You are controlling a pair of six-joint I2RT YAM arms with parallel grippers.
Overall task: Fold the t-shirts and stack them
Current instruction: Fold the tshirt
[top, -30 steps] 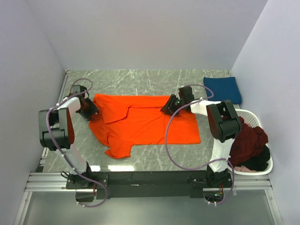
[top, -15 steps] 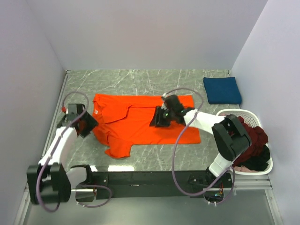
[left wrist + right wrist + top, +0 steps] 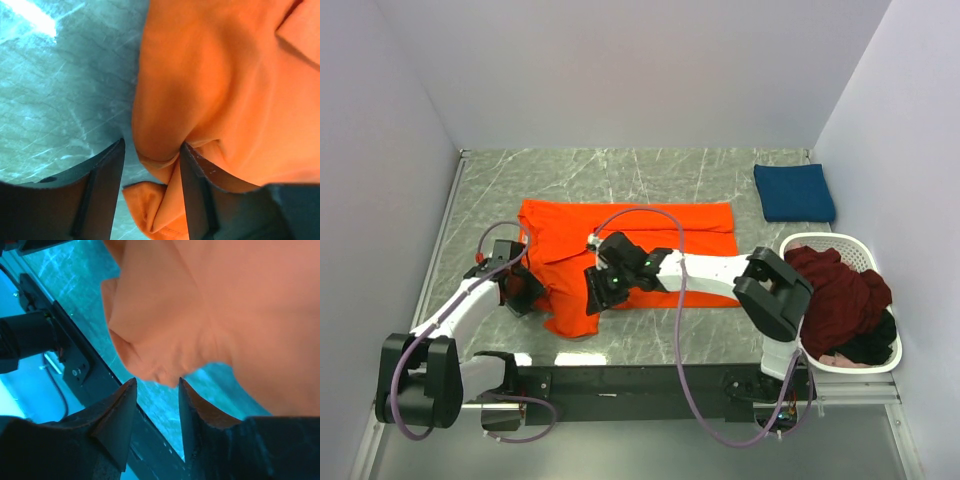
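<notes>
left wrist: limp, light bright orange cloth t-shirt, best pinched at its edge fold; left tool straddles it, seemingly unclamped; right tool parted.

no readable text, labels or numbers

In the top view, part of the orange t-shirt is being covered by the right gripper and its arm. In both wrist views it is being cut off by the picture edges and, in the right one, blurred. The black t-shirt is being largely buried under the maroon t-shirt in the basket.
</notes>
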